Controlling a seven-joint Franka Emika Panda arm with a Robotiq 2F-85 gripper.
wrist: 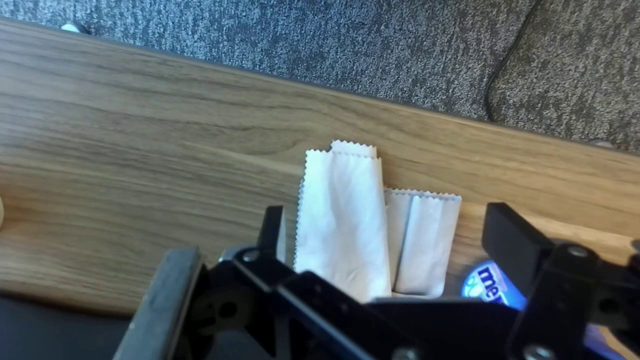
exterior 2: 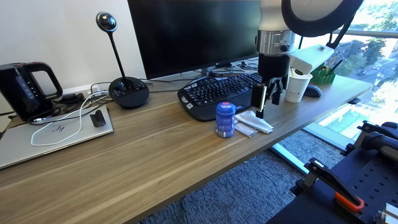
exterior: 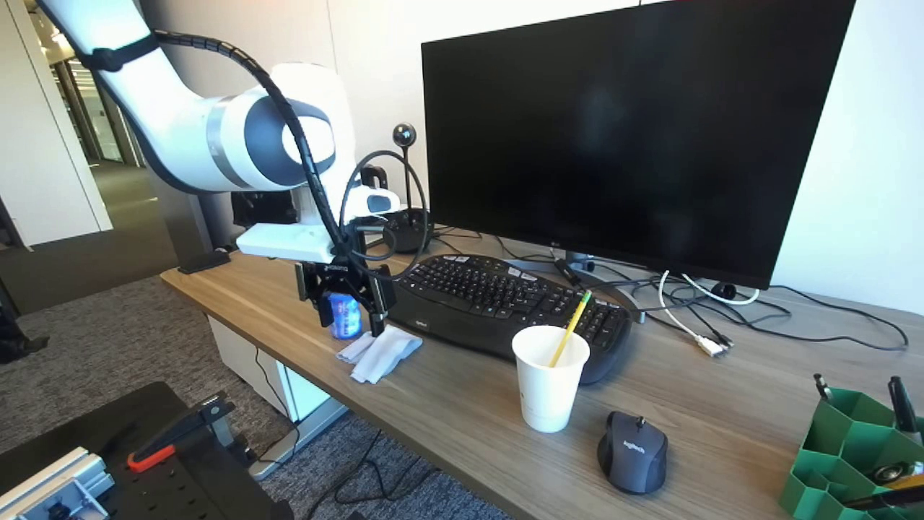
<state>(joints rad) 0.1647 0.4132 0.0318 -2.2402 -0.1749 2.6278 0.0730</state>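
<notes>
Black fingers (exterior: 378, 320) apart over white cloth (exterior: 386, 355), a blue container (exterior: 346, 316) partly visible behind them

Exterior views face desk (exterior: 462, 408) from opposite ends, sharing keyboard (exterior: 498, 296); wrist view downward, close over cloth (wrist: 345, 220)

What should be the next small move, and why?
Perhaps lower the end effector slowly toward the white cloth: in the wrist view, its fingers stand apart, the cloth shows between them, nothing is gripped, and the blue container appears close to one finger.
</notes>
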